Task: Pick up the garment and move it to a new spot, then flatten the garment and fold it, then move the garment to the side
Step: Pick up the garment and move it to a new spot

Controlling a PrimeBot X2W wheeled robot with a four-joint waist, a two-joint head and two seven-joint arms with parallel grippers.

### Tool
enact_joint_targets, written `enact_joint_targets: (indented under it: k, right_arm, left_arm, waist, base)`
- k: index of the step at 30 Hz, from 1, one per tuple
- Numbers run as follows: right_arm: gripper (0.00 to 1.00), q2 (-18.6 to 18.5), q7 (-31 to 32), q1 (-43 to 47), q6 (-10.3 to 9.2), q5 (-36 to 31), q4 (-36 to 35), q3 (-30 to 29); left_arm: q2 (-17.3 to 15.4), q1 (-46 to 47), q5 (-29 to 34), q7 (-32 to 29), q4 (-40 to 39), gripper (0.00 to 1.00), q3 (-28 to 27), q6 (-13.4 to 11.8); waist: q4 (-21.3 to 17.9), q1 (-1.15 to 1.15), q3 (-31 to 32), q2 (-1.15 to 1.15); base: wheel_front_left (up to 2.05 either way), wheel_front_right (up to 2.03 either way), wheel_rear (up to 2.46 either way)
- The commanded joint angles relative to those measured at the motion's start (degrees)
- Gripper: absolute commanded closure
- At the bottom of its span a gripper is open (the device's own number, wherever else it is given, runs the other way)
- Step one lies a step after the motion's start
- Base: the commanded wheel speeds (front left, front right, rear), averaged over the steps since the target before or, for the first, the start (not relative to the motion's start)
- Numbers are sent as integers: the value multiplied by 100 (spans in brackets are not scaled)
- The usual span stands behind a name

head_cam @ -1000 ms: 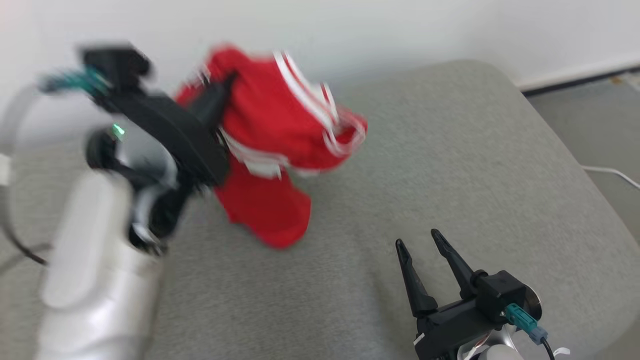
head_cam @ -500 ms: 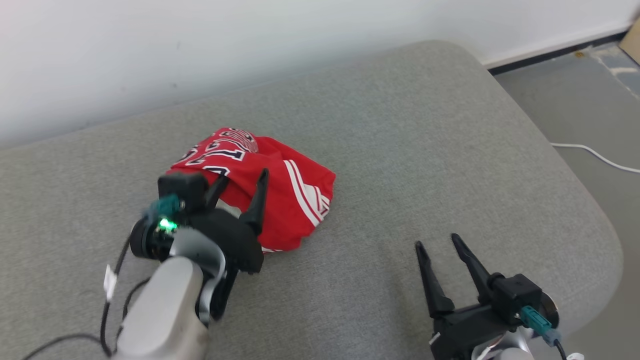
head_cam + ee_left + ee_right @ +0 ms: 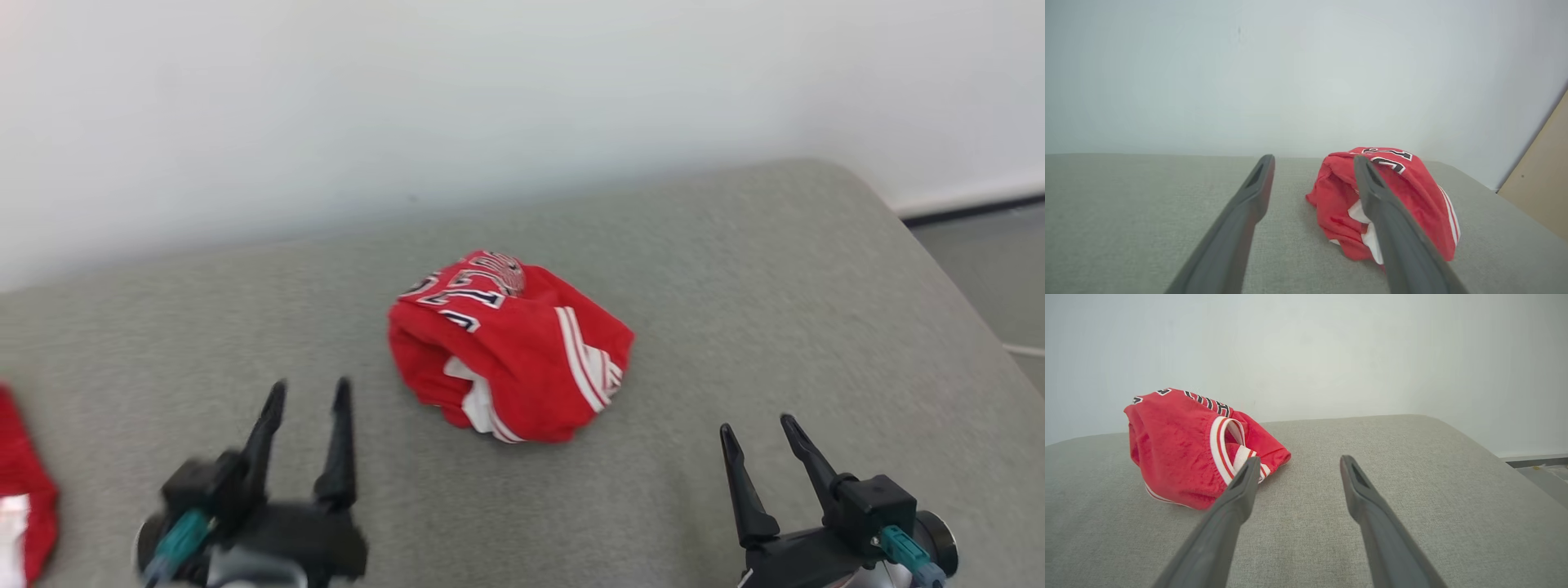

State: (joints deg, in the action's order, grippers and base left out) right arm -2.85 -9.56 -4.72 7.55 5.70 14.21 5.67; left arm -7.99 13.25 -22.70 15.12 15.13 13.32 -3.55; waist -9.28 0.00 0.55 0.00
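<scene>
The garment point(image 3: 510, 347) is a red jersey with white stripes and dark lettering, lying crumpled in a heap on the grey cushion point(image 3: 735, 269). My left gripper point(image 3: 310, 394) stands open at the lower left, short of the heap and apart from it. In the left wrist view the garment point(image 3: 1412, 192) lies ahead and to the right of my open left gripper point(image 3: 1314, 160). My right gripper point(image 3: 758, 429) is open at the lower right, empty. From the right wrist the garment point(image 3: 1180, 453) sits to the left of the open right gripper point(image 3: 1298, 460).
More red cloth point(image 3: 20, 490) shows at the far left edge of the cushion. A pale wall point(image 3: 490, 98) rises behind the cushion. The cushion's right edge drops to a grey floor point(image 3: 992, 261) with a dark baseboard.
My left gripper opened and let go of the garment, which now lies on the cushion, then drew back toward me. The head camera has shifted. The right gripper stays open.
</scene>
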Motion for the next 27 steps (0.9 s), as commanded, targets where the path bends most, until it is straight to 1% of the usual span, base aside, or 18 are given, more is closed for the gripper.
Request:
enact_joint_targets:
  k: [1,5,9,14,20,27]
  right_arm:
    - [0,-6,30,96,-12,-54,-41,-33]
    - [0,-6,77,192,-12,-33,-113,-63]
    - [0,-7,57,312,-12,-4,-52,-135]
    - [0,-6,40,451,-12,15,71,-274]
    - [0,-6,48,580,-12,61,157,-339]
    - [0,-6,47,570,-12,116,193,-354]
  left_arm:
    - [-55,-332,110,1,-167,0,-121,-19]
    - [-172,-908,271,3,-510,0,-347,100]
    - [-226,-1366,340,3,-650,0,-482,79]
    - [-215,-1777,375,4,-720,0,-631,69]
    - [-171,-2001,385,4,-806,0,-761,47]
    - [-143,-2037,414,4,-859,0,-818,39]
  waist:
    - [480,0,422,0]
    - [621,0,515,0]
    - [695,0,593,0]
    - [749,0,679,0]
    - [784,0,715,0]
    - [788,0,694,0]
  base:
    - [0,0,0]
    - [0,0,0]
    - [0,0,0]
    - [0,0,0]
    - [0,0,0]
    - [0,0,0]
